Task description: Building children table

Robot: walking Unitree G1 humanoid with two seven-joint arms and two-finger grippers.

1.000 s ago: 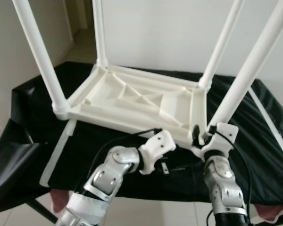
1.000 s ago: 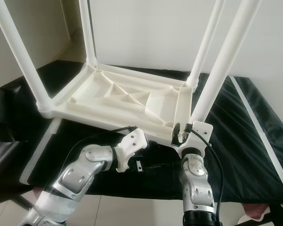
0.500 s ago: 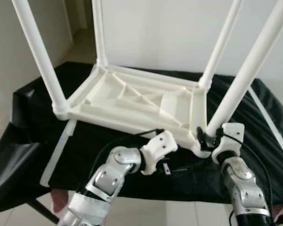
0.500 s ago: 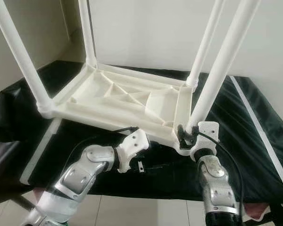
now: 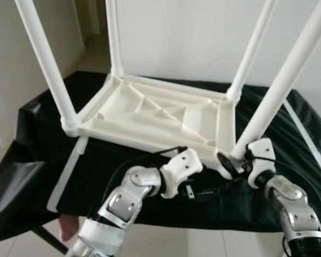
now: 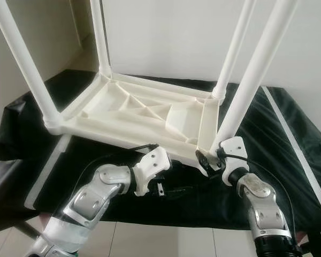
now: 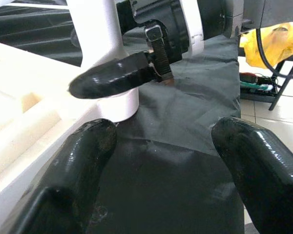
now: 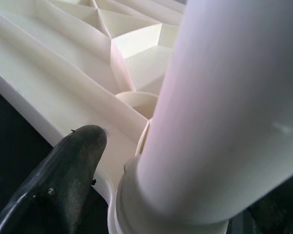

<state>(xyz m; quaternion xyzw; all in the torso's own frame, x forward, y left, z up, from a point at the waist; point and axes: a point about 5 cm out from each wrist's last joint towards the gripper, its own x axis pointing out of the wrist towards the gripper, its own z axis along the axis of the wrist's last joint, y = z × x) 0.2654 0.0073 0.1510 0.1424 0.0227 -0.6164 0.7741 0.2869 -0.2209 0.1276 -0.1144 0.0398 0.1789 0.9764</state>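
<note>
Black-covered work surface w/ upturned white table on it.

Black cloth [image 5: 37, 134] drapes the whole support [image 6: 289, 160], sagging in folds at 8–9 o'clock, hanging over the near edge at 6. Upside-down white plastic children table [image 5: 155, 115] sits directly on it, centre to 12, ribbed underside up, four white legs up at the corners. A pale strip [image 5: 64, 176] lies on the cloth at 8, running fwd from the near-left corner; another pale strip [image 6: 291, 142] runs along the cloth at 3–4.
</note>
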